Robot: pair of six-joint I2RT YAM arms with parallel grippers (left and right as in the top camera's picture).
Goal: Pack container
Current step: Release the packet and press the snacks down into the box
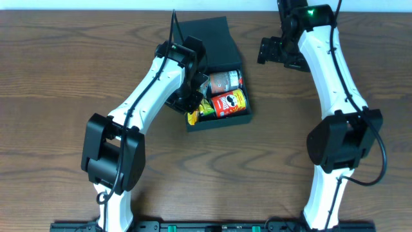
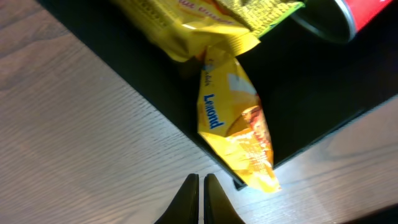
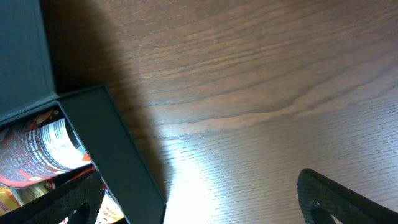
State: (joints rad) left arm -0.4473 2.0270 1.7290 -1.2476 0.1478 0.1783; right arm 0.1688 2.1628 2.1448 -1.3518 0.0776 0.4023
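1. The left end effector (image 2: 201, 182) was closed with nothing between its fingers, over the desk (image 2: 74, 124) near a corner of the container (image 2: 311, 93)
2. Just beside it a yellow snack packet (image 2: 236, 127) lay with one end reaching over the container's edge
3. The right end effector (image 3: 200, 180) was wide open and empty, to the right of the container and apart from it
4. The container stood on the far middle of the desk, its lid (image 1: 206, 38) open, with a red and yellow can (image 1: 230, 103) and a darker can (image 1: 225, 82) lying inside

Left fingers (image 2: 188, 203) pressed together, right fingers (image 3: 339, 198) spread
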